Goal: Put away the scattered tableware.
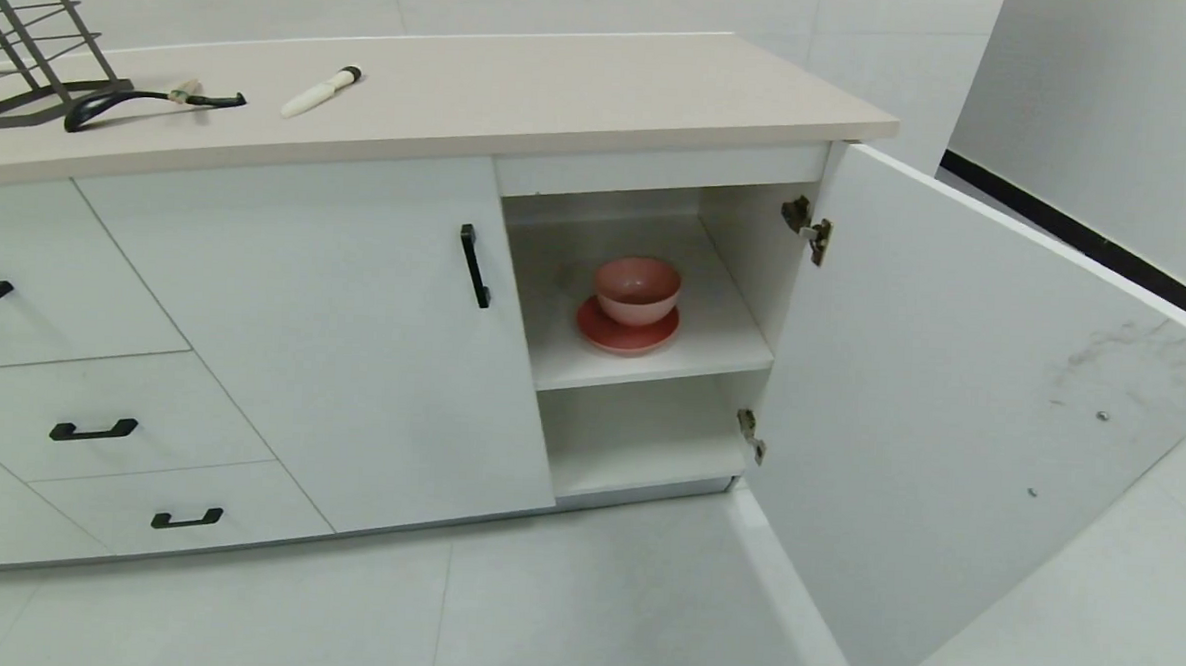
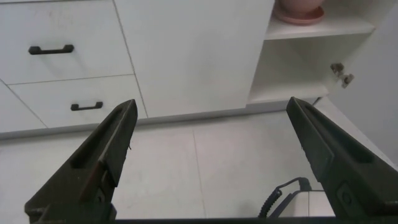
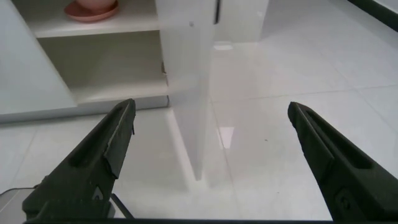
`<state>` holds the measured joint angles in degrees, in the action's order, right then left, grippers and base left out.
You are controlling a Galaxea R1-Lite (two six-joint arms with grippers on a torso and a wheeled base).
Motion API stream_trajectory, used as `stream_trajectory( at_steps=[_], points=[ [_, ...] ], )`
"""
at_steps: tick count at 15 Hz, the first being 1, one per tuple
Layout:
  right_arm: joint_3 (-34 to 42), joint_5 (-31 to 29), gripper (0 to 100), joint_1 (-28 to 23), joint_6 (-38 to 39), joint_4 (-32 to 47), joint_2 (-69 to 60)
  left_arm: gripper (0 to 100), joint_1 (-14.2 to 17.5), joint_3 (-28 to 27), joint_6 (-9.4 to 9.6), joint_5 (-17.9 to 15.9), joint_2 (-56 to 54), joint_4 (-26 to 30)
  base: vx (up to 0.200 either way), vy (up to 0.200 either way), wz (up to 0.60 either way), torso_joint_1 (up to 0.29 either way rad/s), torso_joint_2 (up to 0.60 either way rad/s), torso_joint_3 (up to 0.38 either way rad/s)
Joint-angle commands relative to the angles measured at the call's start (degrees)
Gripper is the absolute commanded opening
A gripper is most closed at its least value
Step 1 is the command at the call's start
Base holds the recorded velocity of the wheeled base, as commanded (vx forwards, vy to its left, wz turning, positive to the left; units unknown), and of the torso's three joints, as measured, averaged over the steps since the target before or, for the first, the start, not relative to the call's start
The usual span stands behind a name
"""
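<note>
A pink bowl [image 1: 637, 289] sits on a red plate [image 1: 625, 336] on the upper shelf [image 1: 712, 350], just inside the open door [image 1: 951, 389] on its hinge side. These two look already stowed.

Well away from the open door, up on the tabletop [image 1: 564, 82] and toward the robot's left, lies a white-handled utensil [image 1: 320, 92]. Farther again from the door is a black-handled utensil [image 1: 123, 102], beside a wire rack [image 1: 15, 38].

The left gripper [image 2: 211, 102] hangs low over the floor [image 1: 541, 611], jaws spread wide with nothing between them. The right gripper [image 3: 211, 104] is likewise released and empty, close to the open door's free edge.

Both utensils are probably light and stiff. The white handle looks smooth and rounded (it may roll or slip under a careless pinch), so I would take it across the middle of the handle, jaws square to its length. The black one curves, so its straighter stretch seems the safer hold. What its far end carries is too small to tell.
</note>
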<state>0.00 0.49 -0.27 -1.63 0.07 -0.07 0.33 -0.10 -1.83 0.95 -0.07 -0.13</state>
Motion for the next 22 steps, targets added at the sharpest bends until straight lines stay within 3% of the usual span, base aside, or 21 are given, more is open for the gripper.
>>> stream_trajectory(
  at_steps=[1, 3, 6, 9, 10, 22],
  points=[
    [0.00, 0.04, 100, 0.00, 0.58, 0.01, 0.07, 100, 0.02, 0.01, -0.02, 0.02, 0.07, -0.04, 0.000, -0.200, 0.00, 0.002, 0.00, 0.002],
    [0.00, 0.04, 100, 0.00, 0.84, 0.01, 0.07, 100, 0.02, 0.01, -0.02, 0.02, 0.07, -0.04, 0.000, -0.200, 0.00, 0.005, 0.00, 0.007],
    [0.00, 0.04, 100, 0.00, 0.84, 0.01, 0.07, 100, 0.02, 0.01, -0.19, 0.28, 0.07, -0.04, -0.200, 0.000, 0.00, 0.002, 0.00, -0.001],
    [0.00, 0.04, 100, 0.00, 0.84, 0.01, 0.16, 100, 0.02, 0.01, -0.19, 0.28, 0.07, -0.04, 0.000, 0.000, 0.00, 0.000, 0.00, 0.000],
    [0.00, 0.04, 0, 0.00, 0.84, 0.01, 0.07, 100, 0.02, 0.01, -0.19, 0.28, 0.07, -0.04, 0.000, 0.000, 0.00, 0.000, 0.00, 0.000],
    [0.00, -0.05, 0, 0.00, 1.02, -0.16, 0.07, 100, 0.02, 0.01, -0.19, 0.28, 0.07, -0.04, 0.000, 0.000, 0.00, 0.000, 0.00, 0.000]
  ],
)
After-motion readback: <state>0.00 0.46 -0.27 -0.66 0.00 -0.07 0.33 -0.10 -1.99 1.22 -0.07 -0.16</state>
